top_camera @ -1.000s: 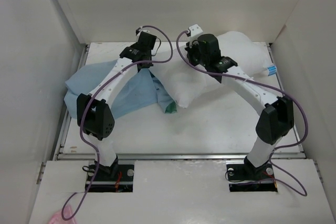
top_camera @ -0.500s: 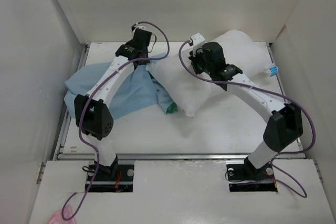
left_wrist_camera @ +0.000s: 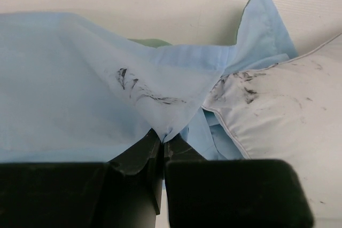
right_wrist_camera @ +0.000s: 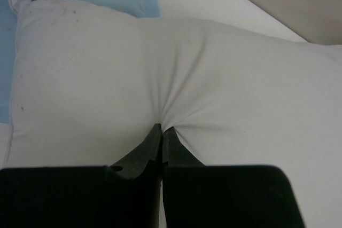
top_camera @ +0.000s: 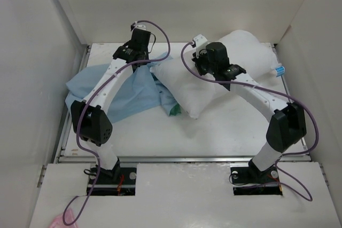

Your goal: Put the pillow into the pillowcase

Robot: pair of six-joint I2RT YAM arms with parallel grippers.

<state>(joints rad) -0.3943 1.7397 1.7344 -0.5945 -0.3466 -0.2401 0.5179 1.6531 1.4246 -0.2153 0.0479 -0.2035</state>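
Note:
The white pillow (top_camera: pixel 200 86) lies slantwise at the back middle, its blue-and-white tag (top_camera: pixel 278 71) at the far right. The light blue pillowcase (top_camera: pixel 120 92) lies to its left, mint-green inner side (top_camera: pixel 173 110) showing at its mouth. My left gripper (top_camera: pixel 143 62) is shut on the pillowcase's upper edge and holds it lifted; in the left wrist view (left_wrist_camera: pixel 163 134) the blue fabric (left_wrist_camera: pixel 80 78) fans out from the tips, the pillow's smudged corner (left_wrist_camera: pixel 278 110) to the right. My right gripper (top_camera: pixel 200 60) is shut on a pinch of the pillow's cover (right_wrist_camera: pixel 163 129), with the pillow (right_wrist_camera: pixel 240 100) filling that view.
White walls enclose the table (top_camera: pixel 235 132) on the left, back and right. The table's front rail (top_camera: pixel 181 158) runs above the two arm bases. A pink object (top_camera: pixel 59 220) lies at the bottom left, off the table.
The pillow's near corner has moved slightly right and forward with my right gripper. My left gripper has moved back and left, lifting the pillowcase's edge.

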